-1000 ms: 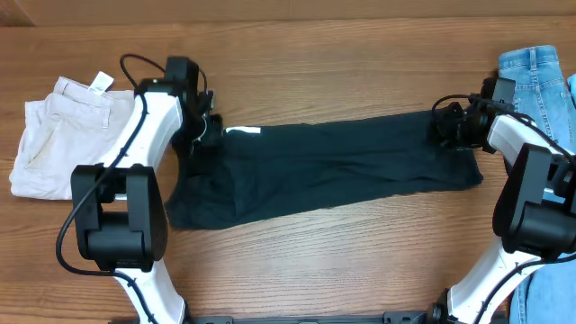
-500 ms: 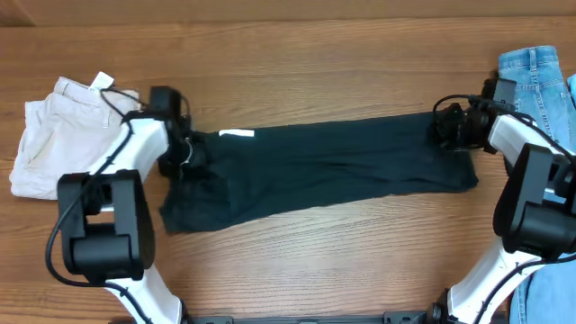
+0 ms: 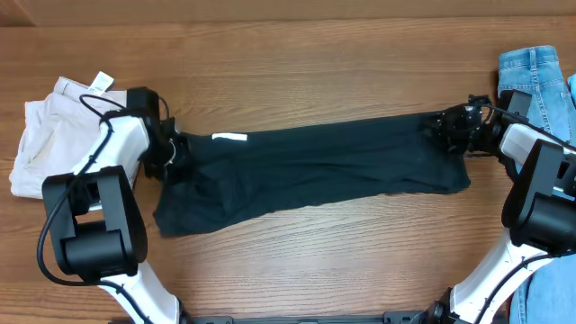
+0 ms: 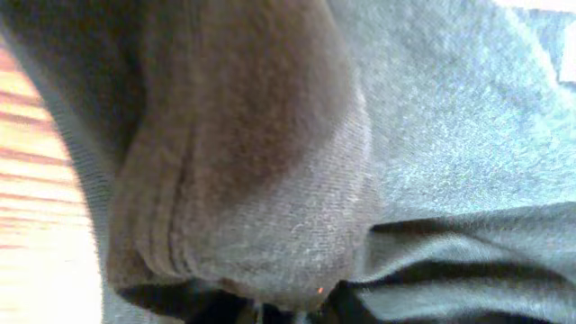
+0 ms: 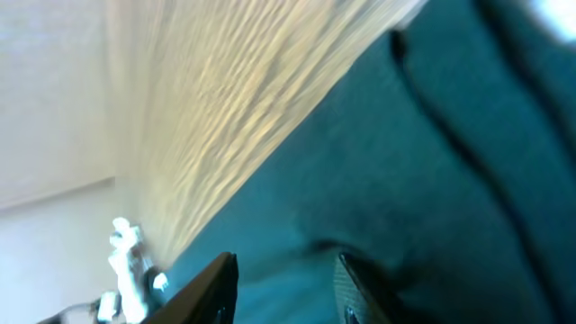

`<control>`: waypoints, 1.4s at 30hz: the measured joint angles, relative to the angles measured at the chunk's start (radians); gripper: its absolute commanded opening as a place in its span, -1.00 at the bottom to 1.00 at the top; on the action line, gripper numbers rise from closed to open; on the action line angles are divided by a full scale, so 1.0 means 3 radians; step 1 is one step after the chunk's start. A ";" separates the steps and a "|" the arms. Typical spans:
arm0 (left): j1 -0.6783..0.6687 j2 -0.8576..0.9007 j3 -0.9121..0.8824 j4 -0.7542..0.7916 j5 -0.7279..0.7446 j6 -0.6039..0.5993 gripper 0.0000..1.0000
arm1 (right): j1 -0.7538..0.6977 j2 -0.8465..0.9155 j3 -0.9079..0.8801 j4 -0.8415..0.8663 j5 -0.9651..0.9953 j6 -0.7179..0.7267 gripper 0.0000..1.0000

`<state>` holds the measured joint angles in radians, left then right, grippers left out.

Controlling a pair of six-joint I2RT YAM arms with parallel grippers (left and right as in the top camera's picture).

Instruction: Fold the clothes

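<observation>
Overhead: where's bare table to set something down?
Bare table: the far strip above the T-shirt, between shorts and jeans; the near strip below it, between the arms. Crowded: the shirt ends, left pincer by the shorts, right pincer by the jeans.

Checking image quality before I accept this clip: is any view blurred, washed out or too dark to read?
Overhead: sharp and evenly lit, though the dark navy-black soft T-shirt shows little fold detail. Left wrist: too close, fabric fills the frame, brown wooden table strip overexposed. Right wrist: blurred, tilted, shirt tinted teal, wood washed out.
</observation>
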<state>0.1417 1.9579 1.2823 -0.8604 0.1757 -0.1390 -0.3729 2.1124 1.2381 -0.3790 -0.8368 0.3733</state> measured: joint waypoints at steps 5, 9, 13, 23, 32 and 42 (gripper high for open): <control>0.0056 0.0051 0.0721 -0.0539 0.0032 0.0107 -0.34 | 0.0001 -0.0310 -0.0001 -0.0352 -0.0165 -0.0130 -0.17; 0.0057 0.0052 0.1340 -0.1138 0.0078 0.0294 -0.36 | 0.0000 -0.0900 0.0008 -0.0828 0.0046 -0.0193 0.27; 0.0057 0.0053 0.1909 -0.1736 0.0092 0.0366 -0.38 | -0.0036 -0.1237 0.0019 -0.1213 0.0411 -0.0281 0.54; 0.0057 -0.0348 0.2894 -0.2579 0.0017 0.0343 -0.06 | -0.0535 -0.0833 0.0020 -0.1310 0.1002 -0.0846 0.52; 0.0057 -0.1158 0.2991 -0.2758 -0.0065 0.0239 1.00 | -0.0629 -0.0381 0.0041 -0.1184 0.1003 -0.1268 0.34; 0.0057 -0.1186 0.2992 -0.2763 -0.0076 0.0214 1.00 | -0.0313 -0.0212 0.0142 -0.1460 0.0577 -0.1666 0.25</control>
<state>0.1589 1.6020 2.1799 -1.6894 0.1528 -0.0750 -0.4667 2.0487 1.2808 -0.8169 -0.6636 -0.1265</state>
